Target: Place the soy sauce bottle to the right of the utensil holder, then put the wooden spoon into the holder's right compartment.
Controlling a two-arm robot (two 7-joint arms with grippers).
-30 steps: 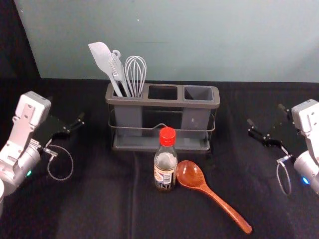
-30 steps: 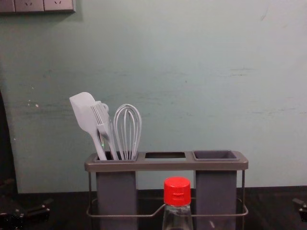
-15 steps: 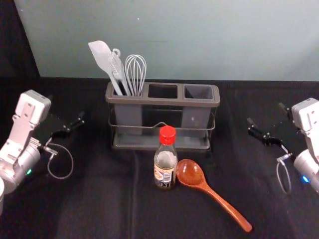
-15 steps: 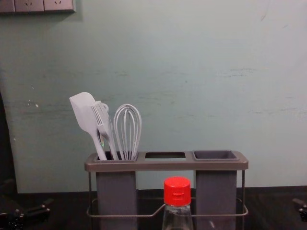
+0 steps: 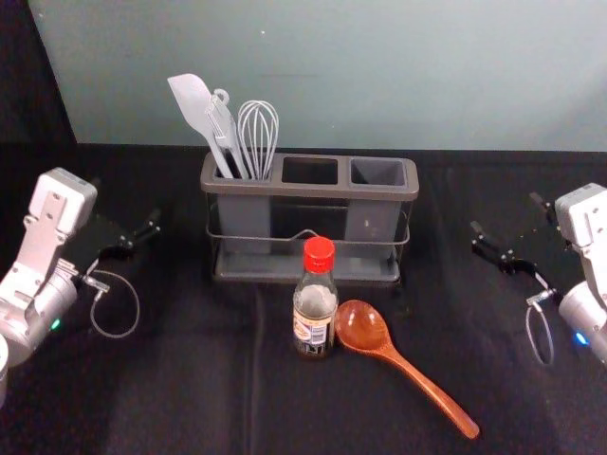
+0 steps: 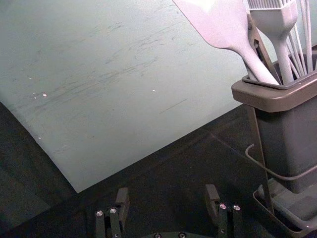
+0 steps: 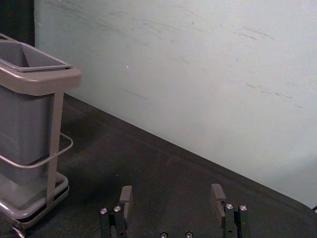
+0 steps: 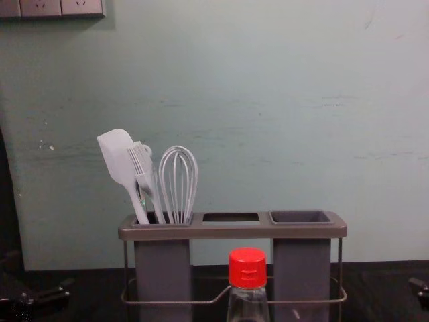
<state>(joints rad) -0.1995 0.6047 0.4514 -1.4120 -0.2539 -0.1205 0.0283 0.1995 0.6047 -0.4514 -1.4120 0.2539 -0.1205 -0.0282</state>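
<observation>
"Where's the soy sauce bottle?"

"I have the soy sauce bottle [image 5: 314,313] upright on the dark cloth [image 5: 180,398], red cap on top, in front of the middle of the utensil holder [image 5: 308,193] and near it."

"And the wooden spoon?"

"The wooden spoon [image 5: 361,327] lies flat, its bowl just beside the bottle on the right. I can't tell whether they touch. The handle slants toward me and off to the right."

"What's in the holder?"

"In the left compartment I see a pale spatula [image 5: 193,106], a brush [image 5: 224,133] and a whisk [image 5: 258,133], all standing heads up. The spatula leans out to the left. The middle and right openings sit in the same brown frame, and a wire rail [image 8: 171,302] runs across the front."

"How are my grippers?"

"My left gripper [image 5: 124,203] is over on the left, well apart from the bottle. Its wrist view gives me the jaws spread wide, with nothing between them. My right gripper [image 5: 505,213] is out to the right of the holder, its jaws spread just as wide and holding nothing."

"Anything beyond that?"

"A pale greenish wall [image 5: 332,76] rises behind the holder, and the chest view gives me a row of sockets [image 8: 50,8] high on the left."
</observation>
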